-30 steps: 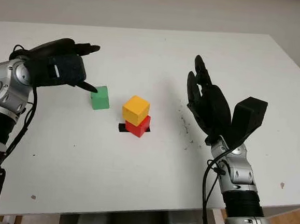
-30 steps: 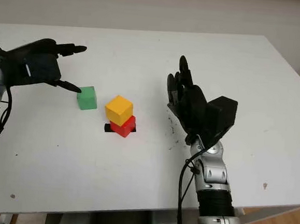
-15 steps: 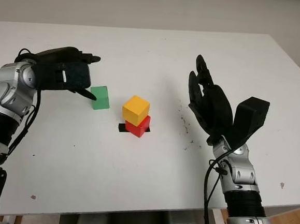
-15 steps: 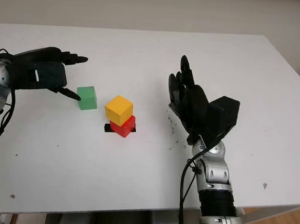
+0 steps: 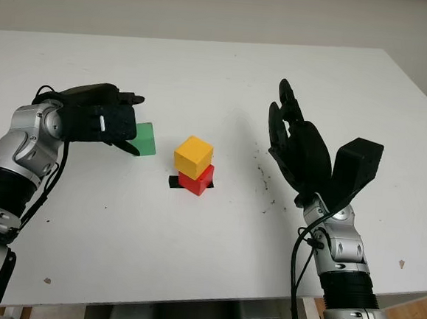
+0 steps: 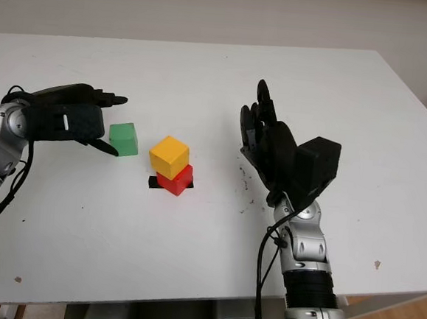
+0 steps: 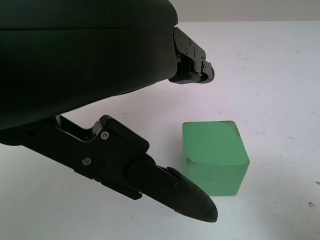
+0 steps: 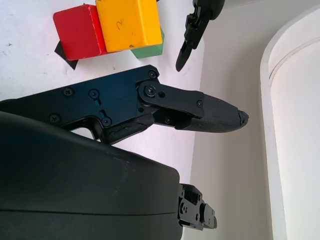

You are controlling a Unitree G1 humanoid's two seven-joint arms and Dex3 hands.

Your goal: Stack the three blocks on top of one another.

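Observation:
A yellow block sits on a red block near the middle of the white table. A green block stands on the table to their left. My left hand is open right beside the green block's left side, its fingers not yet around the block. My right hand is open, held up above the table to the right of the stack, palm toward it. The yellow block and red block also appear in the right wrist view.
A black mark lies on the table under the red block. Dark specks dot the surface near the right hand. The table's near edge runs along the bottom.
My left hand has come down and rightward until it is right at the green block. The right hand and the stack have stayed put.

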